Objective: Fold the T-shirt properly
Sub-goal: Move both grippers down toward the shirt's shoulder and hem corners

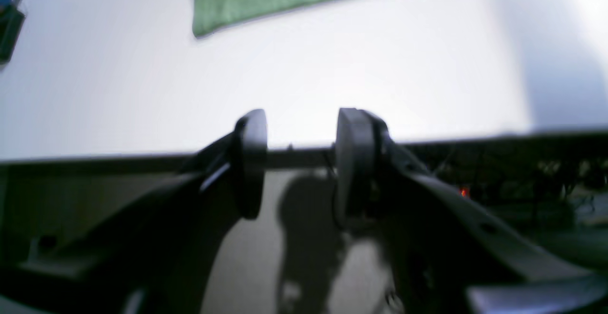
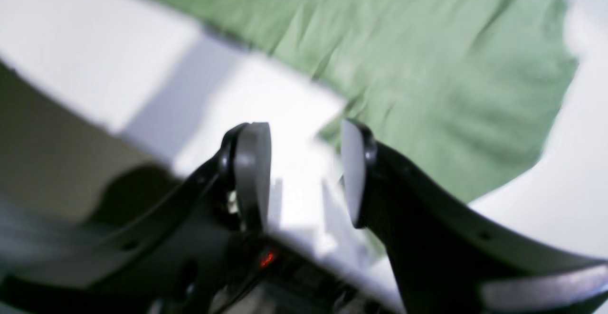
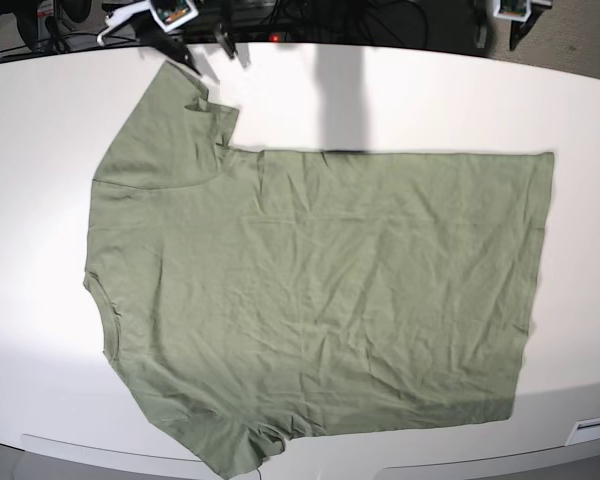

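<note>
Lying spread flat across the middle of the white table (image 3: 40,120), the T-shirt (image 3: 320,290), neck toward the base view's left edge, hem toward its right. Hovering at the table's far edge, the right gripper (image 2: 301,176), pads parted, nothing between them, one sleeve just beyond. Hanging at the same edge, the left gripper (image 1: 299,162), likewise parted and empty, well apart from the hem corner.
</note>
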`<state>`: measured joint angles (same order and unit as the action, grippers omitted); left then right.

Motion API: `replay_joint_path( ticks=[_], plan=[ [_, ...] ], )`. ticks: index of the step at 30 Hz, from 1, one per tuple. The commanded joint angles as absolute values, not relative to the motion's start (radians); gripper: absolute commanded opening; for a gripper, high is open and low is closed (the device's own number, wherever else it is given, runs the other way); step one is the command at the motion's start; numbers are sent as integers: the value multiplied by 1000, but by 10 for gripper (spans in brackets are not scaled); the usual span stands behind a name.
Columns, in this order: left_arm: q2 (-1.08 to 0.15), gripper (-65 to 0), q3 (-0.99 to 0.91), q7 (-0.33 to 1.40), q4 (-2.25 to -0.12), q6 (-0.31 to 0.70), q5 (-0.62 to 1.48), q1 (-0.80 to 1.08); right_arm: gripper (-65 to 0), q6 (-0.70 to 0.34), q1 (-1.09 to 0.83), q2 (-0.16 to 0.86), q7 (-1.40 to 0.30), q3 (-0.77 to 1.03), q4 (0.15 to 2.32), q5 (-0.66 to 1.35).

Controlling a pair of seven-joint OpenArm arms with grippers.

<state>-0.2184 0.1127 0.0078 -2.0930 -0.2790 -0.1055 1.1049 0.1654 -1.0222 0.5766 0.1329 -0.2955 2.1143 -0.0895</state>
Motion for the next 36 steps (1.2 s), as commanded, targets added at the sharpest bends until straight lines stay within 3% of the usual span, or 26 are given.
replay_joint_path(
  ticks=[1,10,32,36],
  plan=[
    [-220,-409,112,-17,-2112,-286,-116,1102,-397,204,-1010,584,157,-295,2142,-100],
    [-220,-409,112,-19,-2111,-286,-97,959,-397,211,-882,558,155,-295,2136,-101],
    [-220,-409,112,-105,-2111,-285,-98,911,-397,211,-874,540,201,-295,2136,-102],
    [-220,-409,112,-61,-2111,-277,-245,882,-397,210,-835,540,98,-295,2136,-154]
  ],
)
